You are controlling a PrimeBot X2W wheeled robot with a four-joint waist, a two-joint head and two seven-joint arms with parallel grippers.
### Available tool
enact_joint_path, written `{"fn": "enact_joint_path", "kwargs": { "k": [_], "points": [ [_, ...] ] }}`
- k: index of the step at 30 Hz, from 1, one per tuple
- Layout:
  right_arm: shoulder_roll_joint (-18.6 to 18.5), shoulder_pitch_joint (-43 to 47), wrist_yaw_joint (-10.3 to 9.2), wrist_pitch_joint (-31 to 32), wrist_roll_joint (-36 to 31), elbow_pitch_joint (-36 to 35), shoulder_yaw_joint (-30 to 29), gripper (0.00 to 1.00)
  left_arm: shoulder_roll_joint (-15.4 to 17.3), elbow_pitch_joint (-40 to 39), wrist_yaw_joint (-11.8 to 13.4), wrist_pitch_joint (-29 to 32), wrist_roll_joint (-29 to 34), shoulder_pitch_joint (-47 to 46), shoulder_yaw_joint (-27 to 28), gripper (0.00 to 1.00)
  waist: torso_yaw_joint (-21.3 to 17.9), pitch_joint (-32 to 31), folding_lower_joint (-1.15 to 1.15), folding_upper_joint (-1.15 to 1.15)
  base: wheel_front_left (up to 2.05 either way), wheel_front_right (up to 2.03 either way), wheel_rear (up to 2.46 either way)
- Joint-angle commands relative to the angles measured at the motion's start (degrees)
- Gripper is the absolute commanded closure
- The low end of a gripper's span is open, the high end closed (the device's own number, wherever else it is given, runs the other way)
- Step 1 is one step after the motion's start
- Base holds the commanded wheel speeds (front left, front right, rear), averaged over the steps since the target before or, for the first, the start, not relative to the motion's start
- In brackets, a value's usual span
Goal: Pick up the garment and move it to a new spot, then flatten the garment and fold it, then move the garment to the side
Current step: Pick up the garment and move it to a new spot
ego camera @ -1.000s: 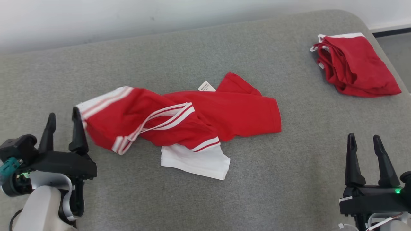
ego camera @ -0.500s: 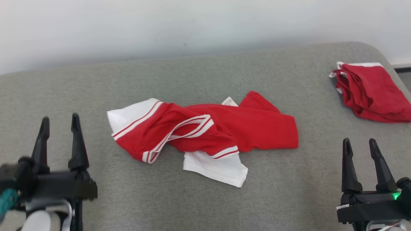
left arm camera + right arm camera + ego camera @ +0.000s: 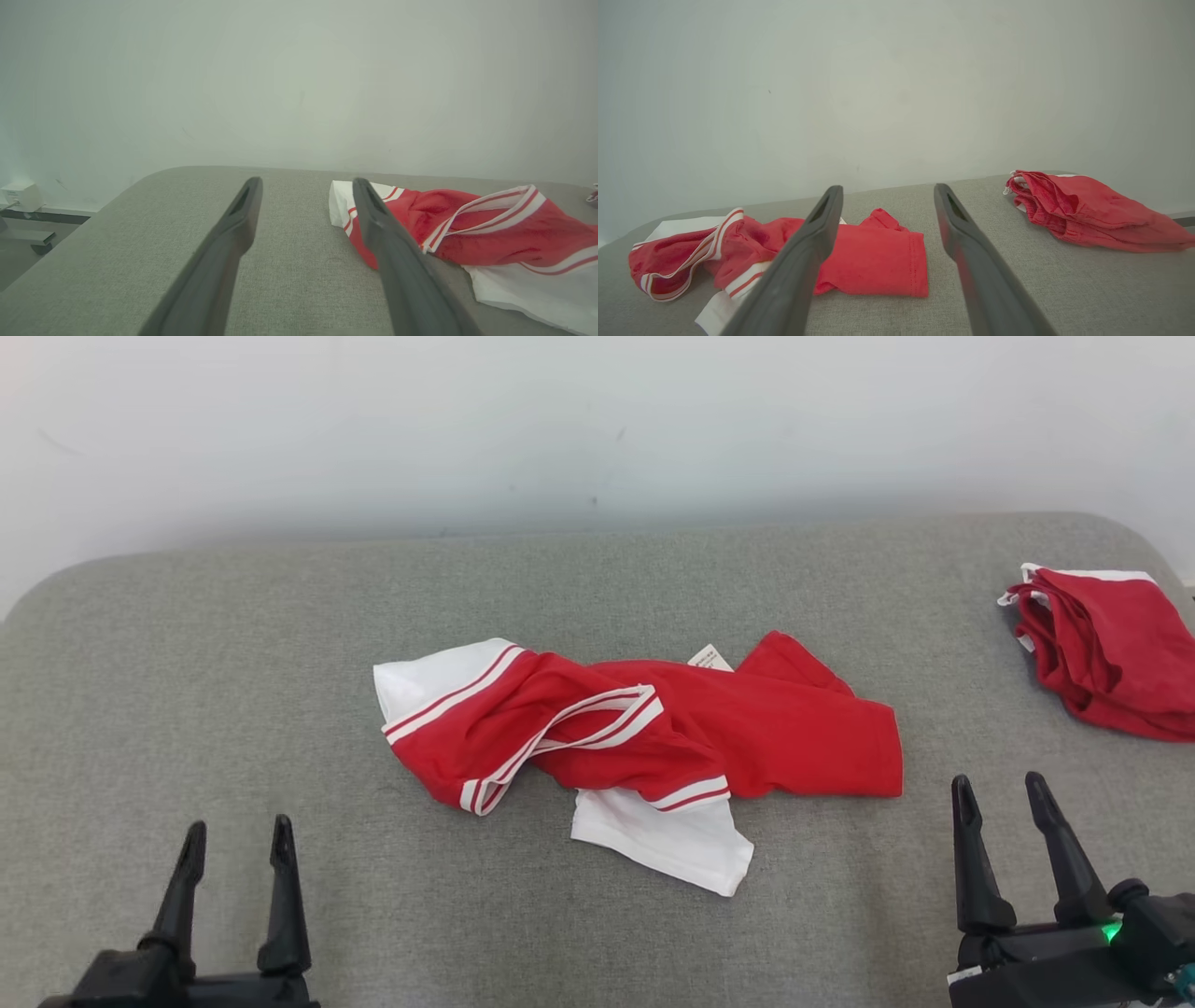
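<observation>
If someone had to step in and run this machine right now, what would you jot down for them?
Left gripper: open, empty, near left, clear of the cloth.
Right gripper: open, empty, near right.
Garment: red with white striped trim, crumpled and twisted in the middle of the grey padded surface, held by nothing.
A second red garment lies bundled at the far right.
Done: no flattening or folding shows.
Left: flatten, fold, move aside.
</observation>
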Motion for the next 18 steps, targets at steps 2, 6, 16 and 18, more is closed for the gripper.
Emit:
{"fn": "enact_joint_path", "kwargs": {
  "k": [2,6,16,18],
  "points": [
    [-0.12,0.75,-0.14,-0.03,0.04,0.03,0.25,0.00,-0.20,0.19,-0.20,-0.01,0.74,0.93,0.07,0.00,0.38,-0.42,0.00,0.00,0.00,0.00,0.00],
    [-0.49,1.34,-0.14,-0.03,-0.12,0.15,0.64,0.00,-0.31,0.72,-0.59,-0.01,1.98,1.32,0.43,0.00,0.69,-0.90,0.00,0.00,0.00,0.00,0.00],
    [-0.71,2.55,-0.14,-0.03,-0.19,0.86,0.90,0.00,-0.97,2.40,-1.74,-0.02,3.49,1.99,1.43,0.00,0.64,-2.02,0.00,0.00,0.00,0.00,0.00],
    [-0.62,2.58,-0.14,-0.03,-0.21,0.87,0.95,0.00,-1.16,2.63,-1.91,-0.02,3.73,1.95,1.56,0.00,0.66,-2.02,0.00,0.00,0.00,0.00,0.00]
  ]
}}
